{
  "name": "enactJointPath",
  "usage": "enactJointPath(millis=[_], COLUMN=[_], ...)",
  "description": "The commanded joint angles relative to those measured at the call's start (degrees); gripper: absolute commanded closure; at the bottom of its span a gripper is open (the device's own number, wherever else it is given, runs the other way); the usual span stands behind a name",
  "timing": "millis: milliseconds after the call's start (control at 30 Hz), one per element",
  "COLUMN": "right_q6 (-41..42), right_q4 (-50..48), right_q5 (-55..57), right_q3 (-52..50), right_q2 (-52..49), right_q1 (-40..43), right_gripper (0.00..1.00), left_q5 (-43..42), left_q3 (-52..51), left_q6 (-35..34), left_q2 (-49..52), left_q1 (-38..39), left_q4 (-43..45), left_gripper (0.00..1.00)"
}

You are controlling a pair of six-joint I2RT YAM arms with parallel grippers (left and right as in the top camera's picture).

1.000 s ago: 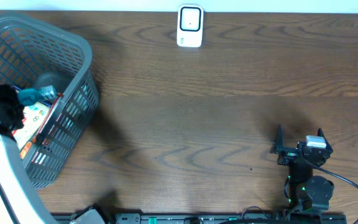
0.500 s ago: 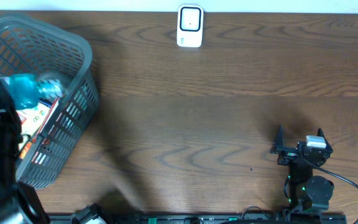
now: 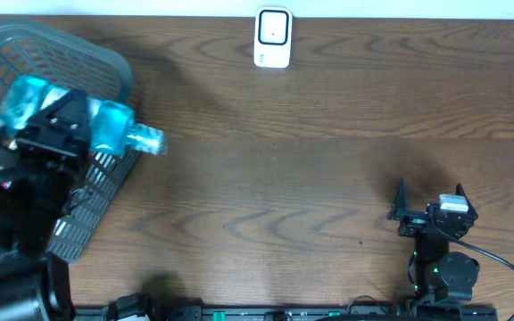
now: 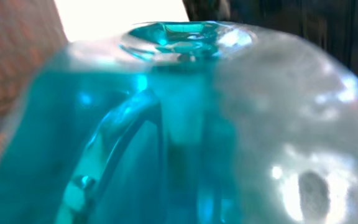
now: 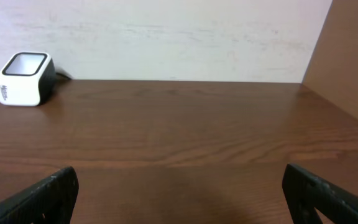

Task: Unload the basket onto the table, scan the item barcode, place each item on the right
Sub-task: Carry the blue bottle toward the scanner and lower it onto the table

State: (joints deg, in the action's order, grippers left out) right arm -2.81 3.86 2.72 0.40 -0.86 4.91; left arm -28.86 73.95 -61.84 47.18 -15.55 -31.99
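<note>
1 teal bottle (image 3: 112, 125) hangs clamped in the left gripper (image 3: 59, 127) above the basket (image 3: 105, 64) at the left edge of the worktop (image 3: 328, 178), long axis crosswise, cap (image 3: 153, 140) rightward; the scanner (image 3: 273, 37) stands at the far edge, rightward of the cap. The right gripper (image 3: 428, 212) gapes empty, well apart.
Left wrist: bottle fills everything.
Right wrist: scanner far left, fingers (image 5: 42, 199) spread.

A: Where does the overhead view look from?
B: From high above, straight down on the table (image 3: 310, 169); scanner (image 3: 273, 37) at top centre.
A: And the wrist views?
B: Right: low, level across the table toward the wall (image 5: 166, 37); it shares the scanner, upper left. Left: pressed against the bottle (image 4: 179, 124).
</note>
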Motion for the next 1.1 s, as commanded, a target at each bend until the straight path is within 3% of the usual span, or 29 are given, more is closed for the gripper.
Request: enactJointPath(millis=[0, 300, 567, 767, 967, 1067], right_q6=[-0.7, -0.7, -0.7, -0.7, -0.7, -0.7], right_q4=[0.2, 0.2, 0.2, 0.2, 0.2, 0.2], right_q5=[-0.1, -0.1, -0.1, -0.1, -0.1, -0.1], right_q3=[-0.1, -0.1, -0.1, -0.1, -0.1, -0.1], right_q2=[0.2, 0.2, 0.2, 0.2, 0.2, 0.2], right_q1=[-0.5, -0.5, -0.5, -0.5, -0.5, -0.5], right_gripper=[0.01, 0.01, 0.01, 0.01, 0.01, 0.01], left_q5=[-0.9, 12.5, 23.9, 24.6, 23.2, 23.1], left_q3=[1.4, 1.4, 1.4, 1.4, 1.4, 1.4], left_q6=[4.0, 12.8, 18.1, 18.1, 18.0, 14.1], left_q2=[1.6, 12.7, 31.3, 45.7, 53.8, 57.0], left_q1=[5.7, 27.1, 44.3, 49.7, 52.5, 53.7], left_q4=[2.7, 2.7, 3.0, 6.1, 11.7, 15.9], left_gripper=[0.72, 0.71, 0.71, 0.71, 0.71, 0.71])
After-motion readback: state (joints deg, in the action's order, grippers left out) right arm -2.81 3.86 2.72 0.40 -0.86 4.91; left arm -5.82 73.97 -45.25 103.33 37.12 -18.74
